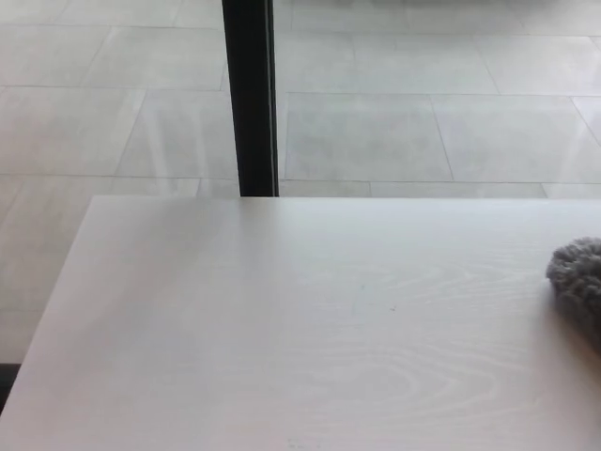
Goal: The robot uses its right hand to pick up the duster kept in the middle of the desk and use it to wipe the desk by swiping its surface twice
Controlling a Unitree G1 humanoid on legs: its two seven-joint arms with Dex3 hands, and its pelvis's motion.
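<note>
Only the fluffy grey tip of the duster (577,282) shows, lying on the pale wooden desk (282,329) at the picture's right edge. The rest of the duster runs out of frame to the right. Neither of my hands appears in the head view, so what holds the duster is hidden.
A black vertical post (250,94) stands behind the desk's far edge, left of centre. Beyond it lies a light tiled floor (423,113). The desk's left edge (56,310) runs diagonally down the picture's left side.
</note>
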